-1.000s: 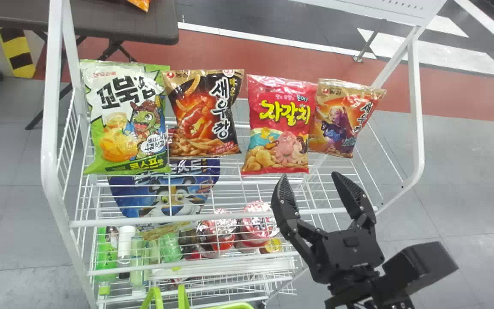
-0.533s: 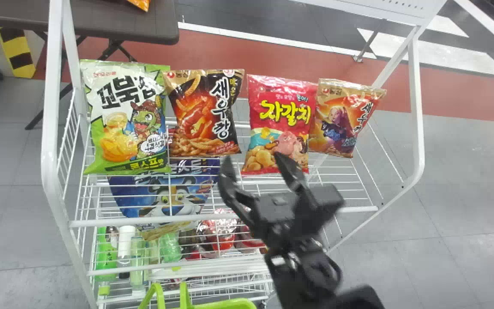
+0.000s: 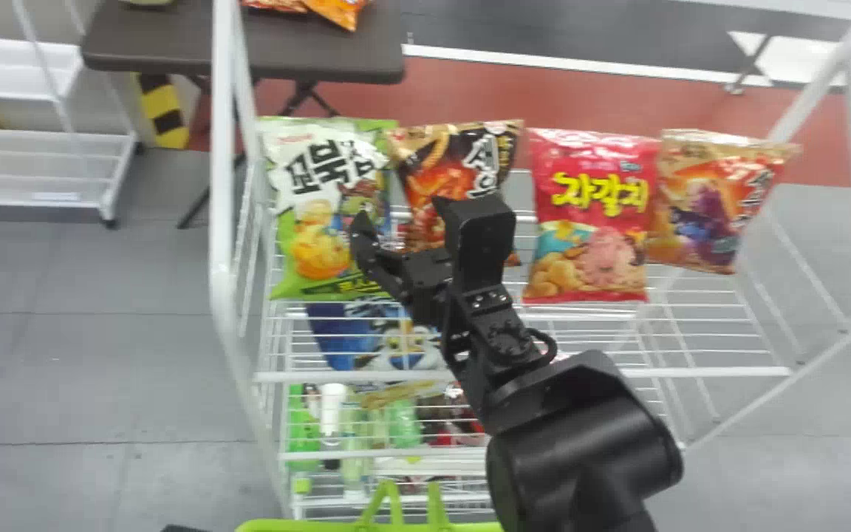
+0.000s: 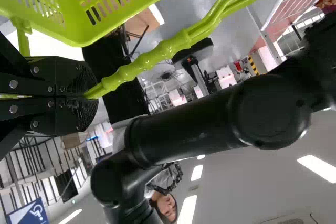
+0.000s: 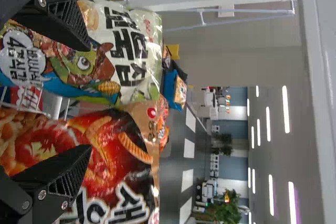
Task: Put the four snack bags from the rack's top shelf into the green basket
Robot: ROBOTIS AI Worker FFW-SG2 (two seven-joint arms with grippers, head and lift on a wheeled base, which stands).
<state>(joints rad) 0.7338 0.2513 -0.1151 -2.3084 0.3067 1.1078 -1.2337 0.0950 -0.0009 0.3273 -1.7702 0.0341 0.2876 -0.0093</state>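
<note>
Swung my right claw [image 3: 400,210] left across the rack since a second ago, from near the pink and gold-topped bags over to the green snack bag [image 3: 307,236]. That one's at the left end of the top shelf, with the black-and-orange bag [image 3: 455,166] beside it, then the pink bag [image 3: 588,207] and gold-topped bag [image 3: 710,199]. Claw's spread and empty, fingers in front of the first two. My left gripper [image 4: 89,94] has the green basket [image 3: 285,526] clamped by its handle [image 4: 152,56].
</note>
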